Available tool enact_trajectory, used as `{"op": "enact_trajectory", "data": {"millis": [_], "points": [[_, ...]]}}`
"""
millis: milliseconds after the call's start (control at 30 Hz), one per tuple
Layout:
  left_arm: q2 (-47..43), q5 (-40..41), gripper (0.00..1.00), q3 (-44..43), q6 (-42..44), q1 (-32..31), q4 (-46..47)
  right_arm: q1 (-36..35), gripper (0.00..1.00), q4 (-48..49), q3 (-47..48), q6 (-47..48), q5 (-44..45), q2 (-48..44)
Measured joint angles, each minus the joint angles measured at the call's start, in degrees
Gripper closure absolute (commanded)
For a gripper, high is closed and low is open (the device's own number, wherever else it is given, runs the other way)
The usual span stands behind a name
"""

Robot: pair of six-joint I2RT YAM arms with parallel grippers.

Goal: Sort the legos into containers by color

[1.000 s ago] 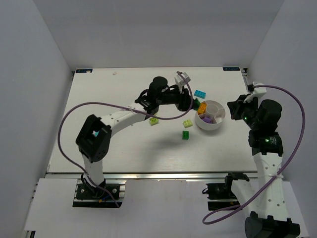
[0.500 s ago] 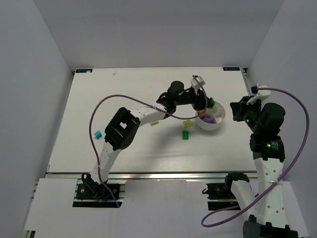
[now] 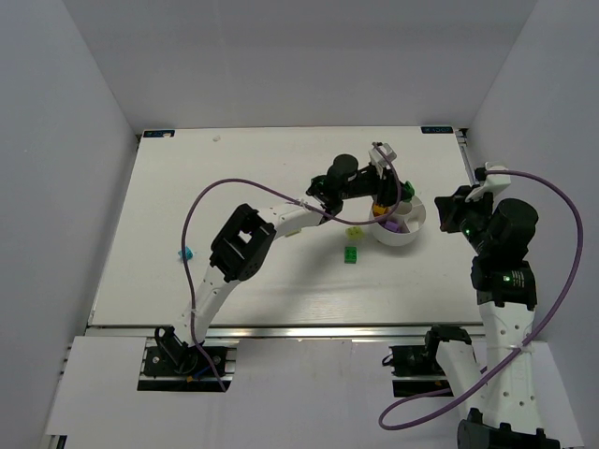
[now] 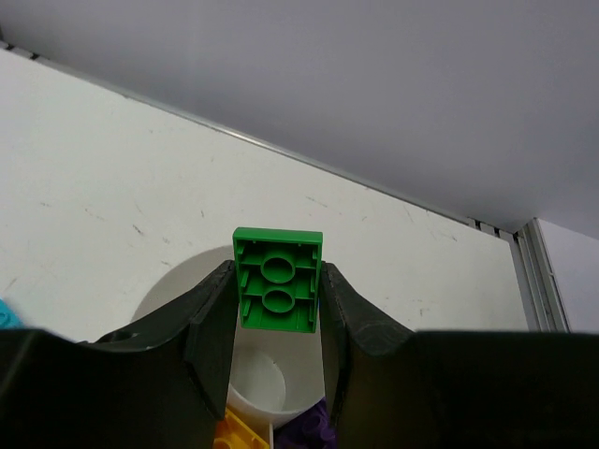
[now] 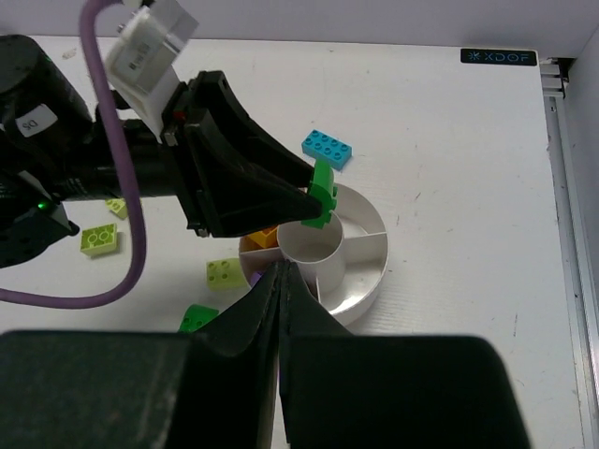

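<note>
My left gripper (image 3: 385,199) is shut on a dark green brick (image 4: 277,281), held on edge above the far side of the white divided bowl (image 3: 415,228). The right wrist view shows that brick (image 5: 324,192) at the left fingertips over the bowl (image 5: 372,282). An orange brick (image 5: 262,239) and a purple one (image 4: 311,432) lie in separate wedges. My right gripper (image 5: 282,270) is shut and empty, hovering to the right of the bowl in the top view (image 3: 443,208).
Loose on the table: a cyan brick (image 5: 328,148) behind the bowl, lime bricks (image 5: 227,272) (image 5: 100,239), a green brick (image 3: 350,253) left of the bowl, and a cyan brick (image 3: 185,253) far left. The left arm's purple cable loops over the table.
The left arm has stretched to the right, carrying the green brick to above the bowl. Its elbow moved off the far-left cyan brick. The right arm has barely shifted.
</note>
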State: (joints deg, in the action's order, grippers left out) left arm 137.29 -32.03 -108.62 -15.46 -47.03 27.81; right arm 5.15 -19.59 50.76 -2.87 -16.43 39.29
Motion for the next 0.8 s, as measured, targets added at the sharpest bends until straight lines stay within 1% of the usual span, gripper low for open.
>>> {"op": "enact_trajectory", "data": {"millis": [133,167,200,233,267,333,367,433,467,500,567,667,733,767,800], "points": [[0.7,0.5,0.78,0.0,0.0,0.0,-1.8,0.0,0.96,0.0,0.0,0.0,0.0,-0.3],[0.8,0.6,0.7,0.0,0.0,0.0,-2.2,0.0,0.91,0.0,0.0,0.0,0.0,-0.3],[0.9,0.8,0.65,0.0,0.0,0.0,-2.6,0.0,0.88,0.0,0.0,0.0,0.0,-0.3],[0.9,1.0,0.59,0.0,0.0,0.0,-2.9,0.0,0.83,0.0,0.0,-0.1,0.0,-0.3],[0.9,1.2,0.51,0.0,0.1,0.0,-3.2,0.0,0.72,0.0,0.0,-0.1,0.0,-0.3],[0.9,1.5,0.45,0.0,0.3,0.0,-3.5,0.0,0.64,0.0,0.0,0.0,0.0,-0.3],[0.9,1.6,0.39,0.1,0.3,0.0,-3.5,0.0,0.55,0.0,0.0,0.0,-0.1,-0.3],[0.9,1.9,0.38,0.2,0.6,-0.2,-3.8,0.0,0.49,0.0,-0.1,0.3,-0.3,-0.3],[0.9,2.0,0.37,0.2,0.7,-0.2,-3.9,0.0,0.42,0.0,-0.1,0.5,-0.5,-0.3],[0.9,2.1,0.36,0.2,0.8,-0.3,-4.0,0.0,0.39,0.0,-0.1,0.7,-0.9,-0.3],[0.9,2.1,0.36,0.2,1.0,-0.5,-4.4,0.0,0.36,0.0,-0.3,1.4,-1.8,-0.3],[0.7,2.2,0.37,0.4,1.0,-0.5,-4.7,0.0,0.34,0.0,-0.7,2.9,-3.7,-0.2],[-0.4,2.4,0.44,2.1,0.7,-0.5,-4.3,0.0,0.36,-0.4,-0.8,5.1,-6.4,-0.2],[-1.5,2.7,0.5,3.5,0.4,-0.4,-3.7,0.0,0.4,-0.6,-0.7,6.4,-7.9,-0.2],[-2.8,2.9,0.58,5.2,-0.1,-0.2,-3.2,0.0,0.42,-0.9,-0.7,8.5,-10.0,-0.2]]}}
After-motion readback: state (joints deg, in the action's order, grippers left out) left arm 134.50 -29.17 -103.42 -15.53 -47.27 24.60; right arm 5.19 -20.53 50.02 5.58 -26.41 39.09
